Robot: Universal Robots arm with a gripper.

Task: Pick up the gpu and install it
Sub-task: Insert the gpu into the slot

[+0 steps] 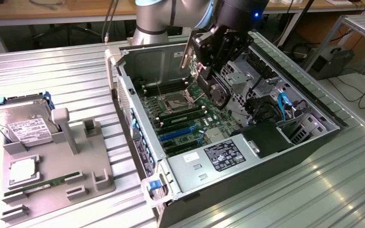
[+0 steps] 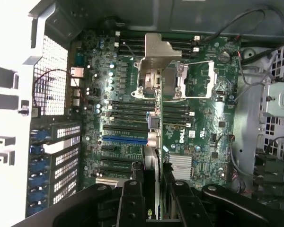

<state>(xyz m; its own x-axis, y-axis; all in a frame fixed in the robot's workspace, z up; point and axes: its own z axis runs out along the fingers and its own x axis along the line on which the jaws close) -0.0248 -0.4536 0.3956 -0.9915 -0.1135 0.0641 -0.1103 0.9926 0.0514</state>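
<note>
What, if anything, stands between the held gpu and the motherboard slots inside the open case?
Nothing visible does. The gripper holds the gpu edge-on above the motherboard, and the blue slot below it lies bare. The blue cable lies off to one side, away from the card.

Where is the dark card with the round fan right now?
In the exterior view, the dark flat graphics card hangs on edge in the black gripper, over the green motherboard inside the open computer case.

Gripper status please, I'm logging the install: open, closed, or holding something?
Gripper: jaws closed on the gpu, held over the open computer case.
</note>
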